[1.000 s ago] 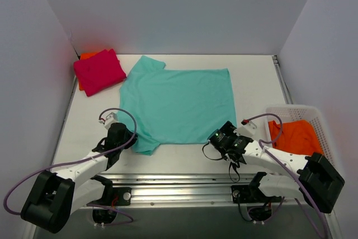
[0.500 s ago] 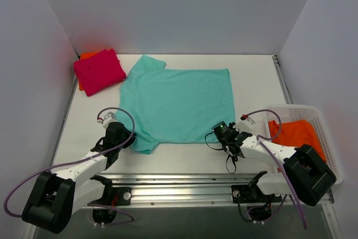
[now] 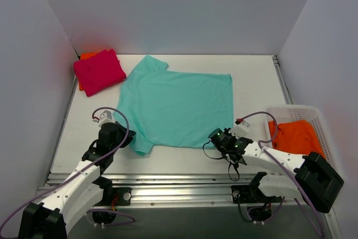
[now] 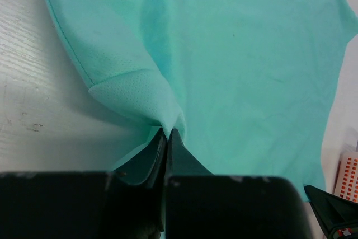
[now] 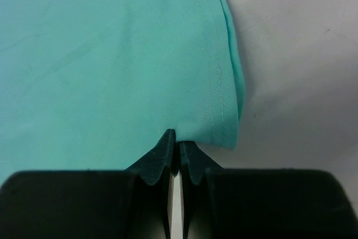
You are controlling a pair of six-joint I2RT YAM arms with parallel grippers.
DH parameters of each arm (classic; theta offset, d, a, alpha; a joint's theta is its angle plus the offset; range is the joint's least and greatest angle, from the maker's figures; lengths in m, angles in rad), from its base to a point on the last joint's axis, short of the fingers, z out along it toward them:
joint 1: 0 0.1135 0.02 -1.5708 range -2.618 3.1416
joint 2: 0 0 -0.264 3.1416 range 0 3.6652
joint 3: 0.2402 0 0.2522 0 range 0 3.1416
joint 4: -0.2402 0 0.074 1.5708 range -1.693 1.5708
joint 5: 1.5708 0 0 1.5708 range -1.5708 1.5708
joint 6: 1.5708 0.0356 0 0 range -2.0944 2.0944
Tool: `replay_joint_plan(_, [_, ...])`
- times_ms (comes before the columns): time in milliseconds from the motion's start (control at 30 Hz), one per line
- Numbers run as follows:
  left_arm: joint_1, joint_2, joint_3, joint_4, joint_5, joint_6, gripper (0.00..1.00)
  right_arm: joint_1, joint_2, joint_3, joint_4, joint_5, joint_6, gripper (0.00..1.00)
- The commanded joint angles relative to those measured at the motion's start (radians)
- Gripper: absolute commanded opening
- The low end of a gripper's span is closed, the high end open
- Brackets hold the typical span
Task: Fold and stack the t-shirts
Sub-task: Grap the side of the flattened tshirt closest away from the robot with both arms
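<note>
The teal t-shirt is seen spread flat across the middle of the white worktop, one sleeve reaching toward the back wall and the other bunched up at its near-left corner. That near-left corner is taken by the left gripper: in the left wrist view the left gripper is shown pressed together on a pinch of the teal t-shirt, and a fold of mesh cloth is lifted into a small ridge right at the tips. At the shirt's near-right corner the hem is held by the right gripper. From the right wrist view the right gripper is clamped tight on the edge of the teal t-shirt, just inside the stitched side seam, with bare worktop to the right of that seam. Just beside the shirt's far-left sleeve a folded magenta t-shirt is laid on top of some orange cloth, of which only a sliver can be made out. Off the shirt's near-right corner, well apart from it, a white plastic basket is set, and an orange t-shirt is heaped loosely inside it. Cables are looped above both wrists.
</note>
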Motion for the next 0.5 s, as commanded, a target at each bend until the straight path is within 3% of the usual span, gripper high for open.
replay_joint_plan(0, [0.002,-0.044,0.067,-0.135,0.037,0.018,0.02,0.029,-0.056,0.042,-0.118,0.067,0.033,0.0])
replay_joint_plan(467, [0.008,-0.091,0.189,-0.267,0.031,0.045,0.02,0.024,-0.257,0.123,-0.343,0.17,0.021,0.0])
